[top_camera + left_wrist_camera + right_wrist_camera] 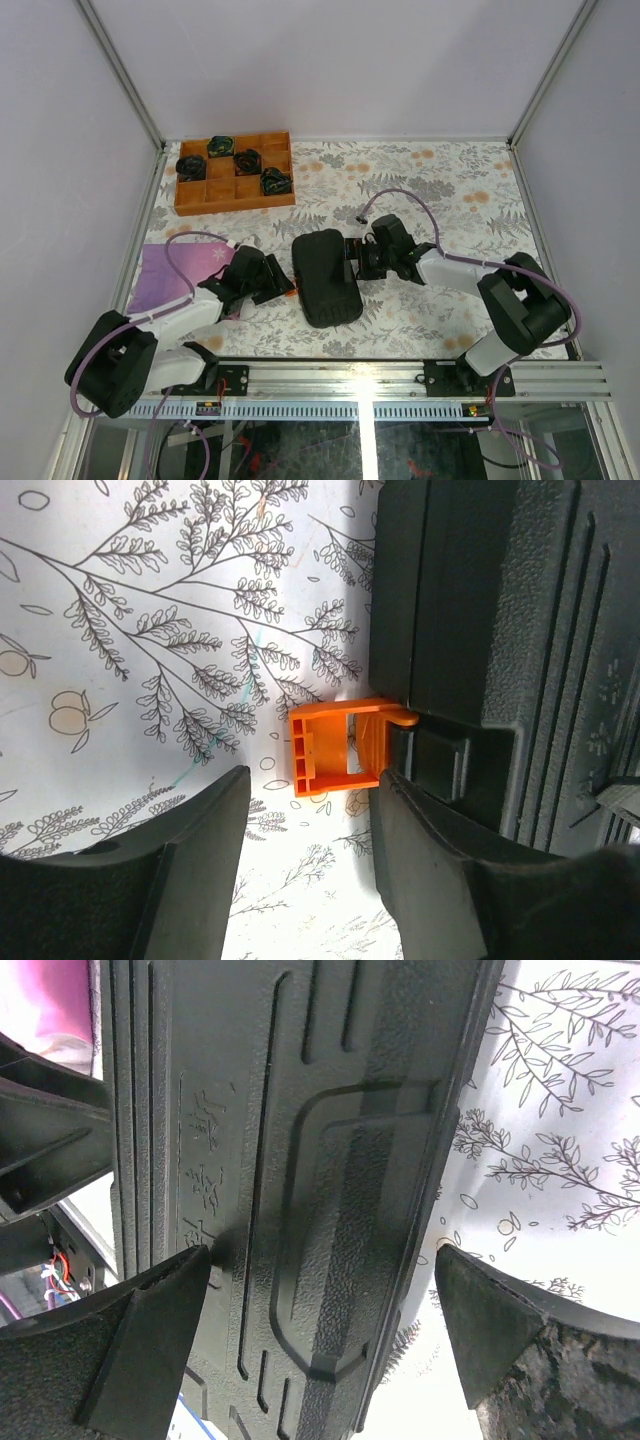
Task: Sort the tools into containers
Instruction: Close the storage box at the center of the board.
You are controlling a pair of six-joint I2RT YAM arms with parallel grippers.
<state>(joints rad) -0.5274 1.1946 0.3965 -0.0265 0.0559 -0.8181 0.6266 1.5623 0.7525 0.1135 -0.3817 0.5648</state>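
Observation:
The container, a black hard case point(326, 277), lies shut in the middle of the table. No tools are in view. My left gripper point(278, 285) sits at the case's left side. In the left wrist view it point(312, 780) is open with the orange latch and tablecloth between its fingers. The orange latch point(335, 745) hangs unfastened between the fingertips, off the case point(520, 630). My right gripper point(352, 262) is at the case's right edge. In the right wrist view it point(322, 1260) is wide open, one finger over the textured lid point(300, 1160), the other over the cloth.
A brown wooden compartment tray point(236, 207) with several dark objects stands at the back left. A purple cloth point(160, 275) lies left of my left arm. A metal rail point(380, 380) runs along the near edge, and walls close the sides and back.

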